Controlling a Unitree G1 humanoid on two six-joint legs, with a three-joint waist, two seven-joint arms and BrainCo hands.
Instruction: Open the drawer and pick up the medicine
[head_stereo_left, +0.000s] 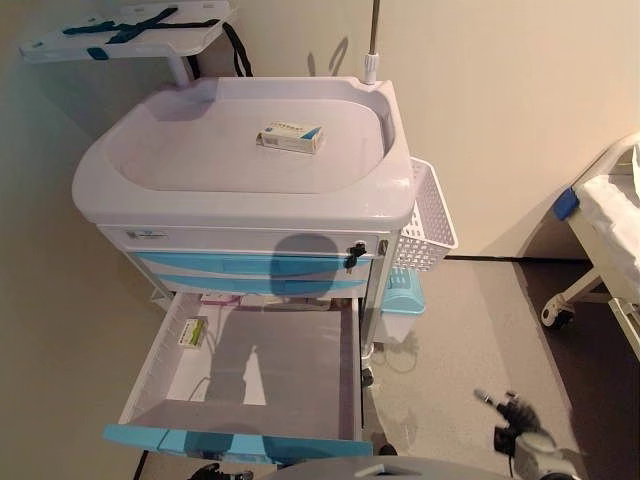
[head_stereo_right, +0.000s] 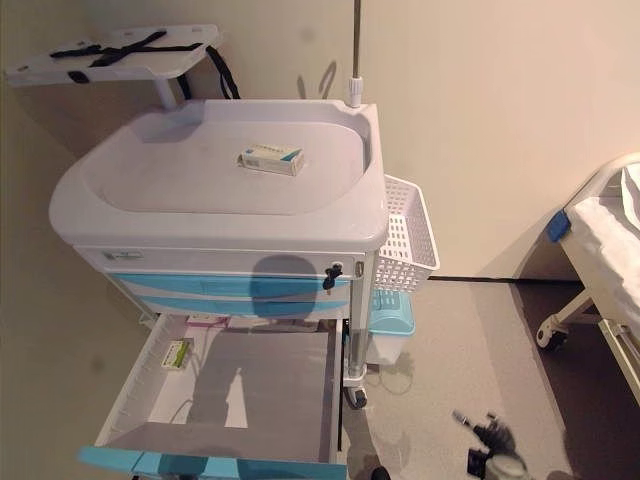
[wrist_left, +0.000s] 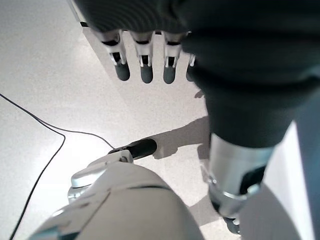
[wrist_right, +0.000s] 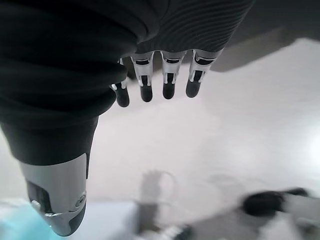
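A white and blue medicine box (head_stereo_left: 291, 137) lies on the top of the medical cart (head_stereo_left: 170, 170). The cart's bottom drawer (head_stereo_left: 290, 380) stands pulled out, its blue front (head_stereo_left: 230, 443) toward me. A small green and white box (head_stereo_left: 194, 332) lies in the drawer's back left corner. My right hand (head_stereo_left: 515, 425) hangs low beside the cart, over the floor; its wrist view shows the fingers (wrist_right: 169, 85) straight and holding nothing. My left hand (wrist_left: 200, 60) is also open and empty, over the floor near the drawer front.
A white mesh basket (head_stereo_left: 428, 220) and a blue bin (head_stereo_left: 402, 295) hang on the cart's right side. A pole (head_stereo_left: 373, 40) rises at its back right. A side shelf with straps (head_stereo_left: 130, 30) is at the back left. A bed (head_stereo_left: 610, 230) stands to the right.
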